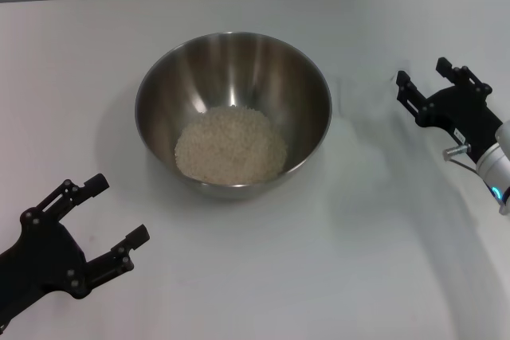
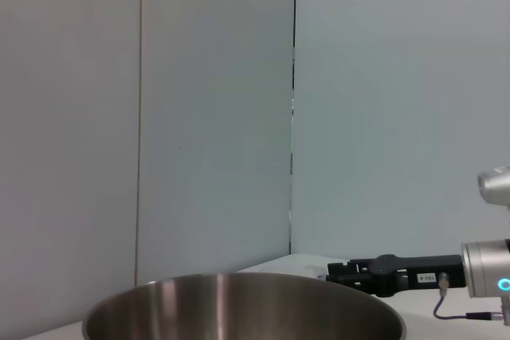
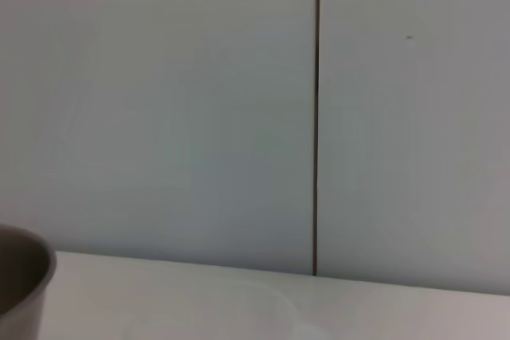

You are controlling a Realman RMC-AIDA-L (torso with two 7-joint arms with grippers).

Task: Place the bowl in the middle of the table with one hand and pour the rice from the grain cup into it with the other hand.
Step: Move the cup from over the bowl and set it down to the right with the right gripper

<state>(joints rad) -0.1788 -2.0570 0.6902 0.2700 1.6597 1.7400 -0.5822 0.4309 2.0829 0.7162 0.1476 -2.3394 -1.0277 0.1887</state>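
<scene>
Left gripper (image 1: 103, 221) empty with fingers spread, near and left of the steel mixing bowl (image 1: 233, 85), right gripper (image 1: 426, 79) likewise spread and empty, right of the bowl, rice (image 1: 230, 145) heaped inside, bowl mid-table (image 1: 319, 252), faint translucent grain cup (image 1: 360, 95) between bowl and right gripper
</scene>
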